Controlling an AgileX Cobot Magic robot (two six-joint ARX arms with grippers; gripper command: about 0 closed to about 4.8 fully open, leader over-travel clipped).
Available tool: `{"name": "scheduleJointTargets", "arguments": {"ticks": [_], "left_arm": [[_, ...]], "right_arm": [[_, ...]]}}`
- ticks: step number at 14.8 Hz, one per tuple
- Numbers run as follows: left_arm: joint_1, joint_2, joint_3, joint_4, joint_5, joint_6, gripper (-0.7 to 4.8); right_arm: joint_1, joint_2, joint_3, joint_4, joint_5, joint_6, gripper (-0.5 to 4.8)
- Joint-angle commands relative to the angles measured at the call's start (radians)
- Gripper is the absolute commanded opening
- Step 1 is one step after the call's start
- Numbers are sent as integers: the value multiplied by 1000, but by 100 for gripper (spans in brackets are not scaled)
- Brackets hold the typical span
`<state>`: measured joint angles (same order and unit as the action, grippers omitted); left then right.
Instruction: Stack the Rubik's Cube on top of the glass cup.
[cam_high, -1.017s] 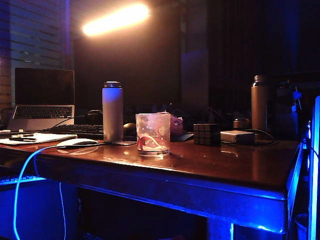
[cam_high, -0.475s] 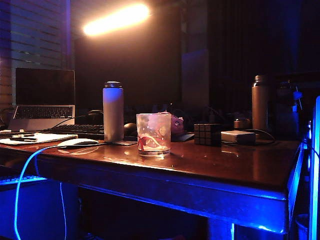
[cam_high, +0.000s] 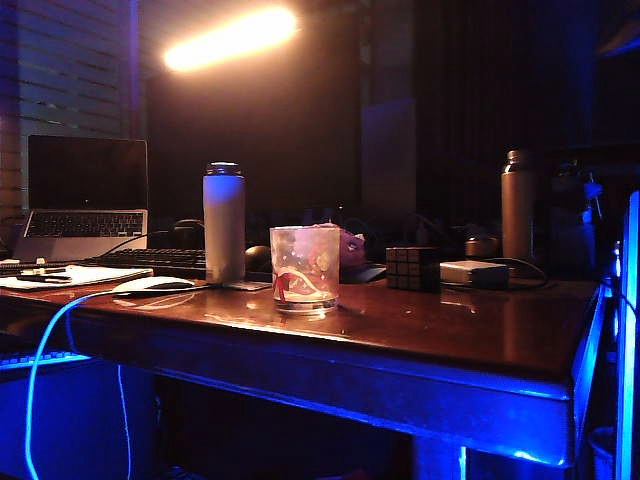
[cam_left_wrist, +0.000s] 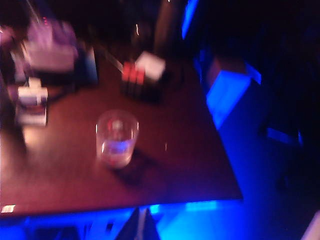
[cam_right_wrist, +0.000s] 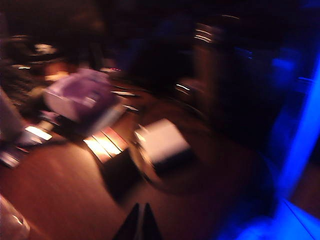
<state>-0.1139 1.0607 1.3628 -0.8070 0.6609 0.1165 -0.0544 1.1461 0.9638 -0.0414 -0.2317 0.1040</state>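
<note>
The glass cup (cam_high: 304, 270) stands upright near the front middle of the wooden table (cam_high: 450, 330), with red and white shapes showing through it. The Rubik's Cube (cam_high: 412, 268) sits on the table to the cup's right, apart from it. Neither gripper appears in the exterior view. In the blurred left wrist view the cup (cam_left_wrist: 116, 137) and the cube (cam_left_wrist: 134, 80) lie well ahead of my left gripper (cam_left_wrist: 142, 209), whose fingers are together over the table's front edge. My right gripper (cam_right_wrist: 141, 204) is shut and empty above the tabletop, short of the cube (cam_right_wrist: 112, 155).
A tall white bottle (cam_high: 224, 222) stands left of the cup, a tall brown bottle (cam_high: 518, 205) at the back right. A flat grey box (cam_high: 475, 273) with a cable lies right beside the cube. A laptop (cam_high: 85, 195), keyboard and mouse (cam_high: 153, 285) fill the left end.
</note>
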Motion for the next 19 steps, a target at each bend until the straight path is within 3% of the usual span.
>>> {"name": "scheduleJointTargets", "arguments": {"ticks": [1,5,7,11,12,13,14,19], "left_arm": [[-57,26,77,-119,-170,43,-4],[-57,26,92,-95,-167,59,-4],[-57,26,92,-94,-166,59,-4],[-57,26,92,-97,-167,47,-4],[-57,26,92,-98,-166,47,-4],[-57,26,92,-98,-166,47,-4],[-57,26,92,-98,-166,47,-4],[-57,26,92,-97,-163,48,-4]], "right_arm": [[57,191,180,-7,-26,-21,-1],[185,477,349,49,16,-222,-1],[212,624,389,169,79,-243,-1],[214,853,446,343,76,-244,3],[214,881,446,388,76,-246,72],[214,901,446,421,76,-269,257],[215,916,447,447,76,-294,479],[218,1056,550,534,-15,-348,479]]}}
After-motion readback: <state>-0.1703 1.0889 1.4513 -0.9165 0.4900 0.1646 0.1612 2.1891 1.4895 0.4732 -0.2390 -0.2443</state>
